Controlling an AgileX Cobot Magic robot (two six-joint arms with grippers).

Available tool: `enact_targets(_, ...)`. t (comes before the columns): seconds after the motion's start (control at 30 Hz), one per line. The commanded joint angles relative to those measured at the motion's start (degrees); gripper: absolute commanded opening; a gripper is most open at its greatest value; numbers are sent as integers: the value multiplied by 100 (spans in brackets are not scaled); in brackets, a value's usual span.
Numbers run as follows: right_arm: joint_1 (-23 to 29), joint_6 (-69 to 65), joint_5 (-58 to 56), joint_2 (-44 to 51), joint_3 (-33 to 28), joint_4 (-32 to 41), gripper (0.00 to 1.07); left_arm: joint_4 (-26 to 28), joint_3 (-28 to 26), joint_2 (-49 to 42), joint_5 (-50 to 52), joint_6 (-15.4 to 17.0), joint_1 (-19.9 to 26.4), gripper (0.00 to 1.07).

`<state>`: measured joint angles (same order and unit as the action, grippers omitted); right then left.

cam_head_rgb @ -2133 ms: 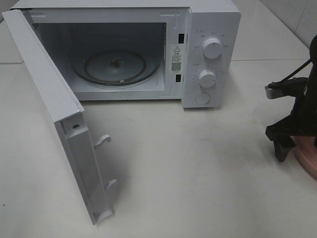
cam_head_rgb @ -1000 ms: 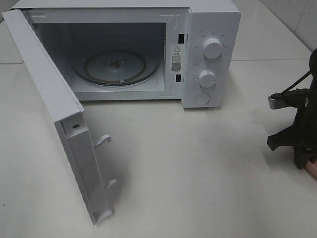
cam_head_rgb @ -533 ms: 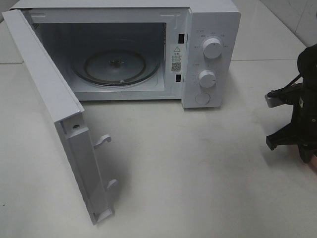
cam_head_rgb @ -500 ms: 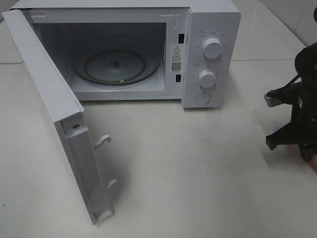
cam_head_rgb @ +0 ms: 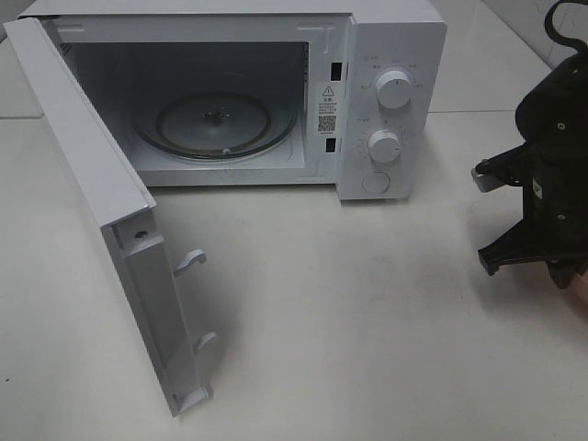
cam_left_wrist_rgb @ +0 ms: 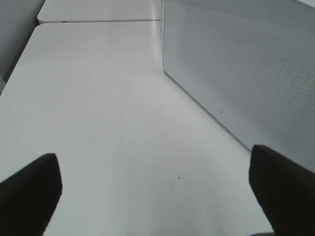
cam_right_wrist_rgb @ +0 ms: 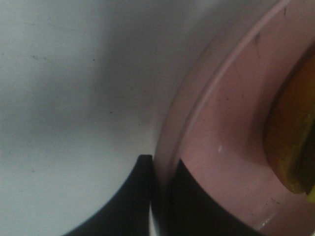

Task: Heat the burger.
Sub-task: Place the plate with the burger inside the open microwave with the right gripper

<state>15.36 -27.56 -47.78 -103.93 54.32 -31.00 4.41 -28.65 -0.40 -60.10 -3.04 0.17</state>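
pinching the rim of the plate (cam_right_wrist_rgb: 221, 128): right gripper (cam_right_wrist_rgb: 160, 163), jaws drawn nearly together, one finger outside the rim and one inside, the pink lip sandwiched between them. grip is on the plate only.

burger (cam_right_wrist_rgb: 290, 142) sits on the plate, inboard of the inner finger and well clear of both pads; only a glossy yellow-brown edge of it shows in the right wrist view. not touched by either jaw.

table (cam_right_wrist_rgb: 59, 98) lies bare on the outer finger's side.

high view: right arm at the far right edge, gripper pointing down, its tips and the plate mostly cut off by the frame. burger not visible there.

left gripper (cam_left_wrist_rgb: 157, 196): jaws spread wide, nothing between them. both fingers (cam_left_wrist_rgb: 29, 191) show only as dark tips, with bare white table between and ahead of them. perforated face of the door (cam_left_wrist_rgb: 246, 73) stands just beside one finger, not touching it.

microwave (cam_head_rgb: 395, 55): door swung fully open, glass turntable (cam_head_rgb: 216, 124) inside, nothing on it. both grippers are well apart from the cavity.
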Motion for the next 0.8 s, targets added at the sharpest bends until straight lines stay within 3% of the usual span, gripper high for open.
enact_targets(0.03, 86, -120, -338, 189, -23, -413, 0, 6, 17, -138, 63, 11, -11, 98)
enact_targets(0.27, 286, -138, -579, 332, -57, -510, 0, 6, 17, -138, 63, 11, -11, 98)
enact_targets(0.8, 1043, -378, -659, 1054, -739, -642, 0, 6, 17, -138, 63, 11, -11, 98)
